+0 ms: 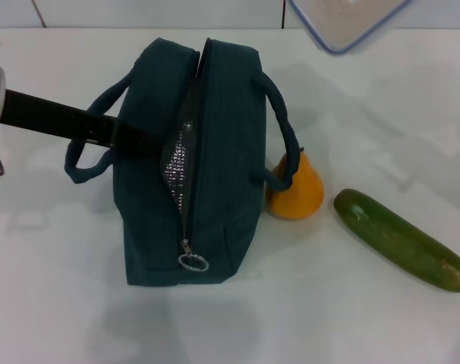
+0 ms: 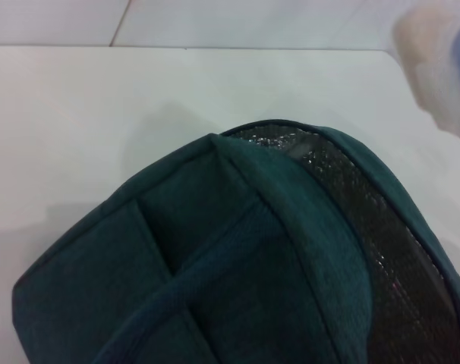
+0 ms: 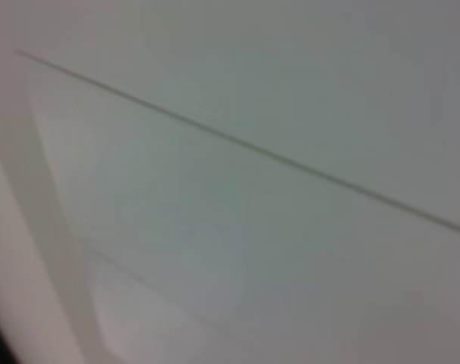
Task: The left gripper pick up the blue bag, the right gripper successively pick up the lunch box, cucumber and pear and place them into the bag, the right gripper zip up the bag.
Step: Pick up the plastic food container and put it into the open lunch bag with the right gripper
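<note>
White table (image 1: 351,303); dark teal bag (image 1: 150,227) upright, zip half open, silver lining showing; left pincer state unclear.

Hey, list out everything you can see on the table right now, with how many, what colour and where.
blue bag: one, dark teal-blue, table centre, zip partly open showing silver lining
zip pull: one, metal ring, near end of the bag
pear: one, yellow-orange, beside the bag's right side, by the handle
cucumber: one, green, right of the pear, apart from it
lunch box: one, clear with blue rim, at the top edge of the head view
table: one, white
left gripper: one, black, at the bag's left side
</note>
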You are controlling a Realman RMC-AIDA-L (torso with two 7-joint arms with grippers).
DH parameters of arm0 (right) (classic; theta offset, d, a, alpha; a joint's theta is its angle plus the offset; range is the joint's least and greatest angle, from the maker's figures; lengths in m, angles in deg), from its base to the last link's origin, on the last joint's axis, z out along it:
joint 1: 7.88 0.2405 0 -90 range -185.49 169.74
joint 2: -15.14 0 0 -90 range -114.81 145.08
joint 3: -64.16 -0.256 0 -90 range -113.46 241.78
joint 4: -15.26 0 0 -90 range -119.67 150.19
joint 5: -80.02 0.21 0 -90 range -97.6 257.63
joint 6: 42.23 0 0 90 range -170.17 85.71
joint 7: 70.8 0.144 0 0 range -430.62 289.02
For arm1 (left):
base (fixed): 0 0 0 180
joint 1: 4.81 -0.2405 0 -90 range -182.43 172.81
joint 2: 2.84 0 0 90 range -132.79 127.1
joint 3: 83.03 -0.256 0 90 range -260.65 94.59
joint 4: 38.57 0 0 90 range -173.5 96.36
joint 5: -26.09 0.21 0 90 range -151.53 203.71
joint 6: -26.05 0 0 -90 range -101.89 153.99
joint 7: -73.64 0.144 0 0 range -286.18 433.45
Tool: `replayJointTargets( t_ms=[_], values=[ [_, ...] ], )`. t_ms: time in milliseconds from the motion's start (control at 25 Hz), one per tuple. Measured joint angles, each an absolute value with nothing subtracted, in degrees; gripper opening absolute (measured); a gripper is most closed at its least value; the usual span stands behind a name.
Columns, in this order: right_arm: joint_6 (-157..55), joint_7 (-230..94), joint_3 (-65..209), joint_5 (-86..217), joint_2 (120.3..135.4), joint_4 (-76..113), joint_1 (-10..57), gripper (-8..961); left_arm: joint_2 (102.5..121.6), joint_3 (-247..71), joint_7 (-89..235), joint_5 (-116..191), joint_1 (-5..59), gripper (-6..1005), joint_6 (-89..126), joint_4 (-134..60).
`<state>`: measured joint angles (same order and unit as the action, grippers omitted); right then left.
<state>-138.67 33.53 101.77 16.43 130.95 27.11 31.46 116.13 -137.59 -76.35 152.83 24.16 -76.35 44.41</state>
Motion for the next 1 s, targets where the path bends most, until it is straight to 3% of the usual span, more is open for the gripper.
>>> replayJointTargets(
  t_ms=[1000],
  values=[
    [-132.2,31.5,105.1,16.6,131.33,16.2,49.2,93,116.51,-137.8,-73.8,152.4,25.0,36,-74.3,41.1]
  ],
)
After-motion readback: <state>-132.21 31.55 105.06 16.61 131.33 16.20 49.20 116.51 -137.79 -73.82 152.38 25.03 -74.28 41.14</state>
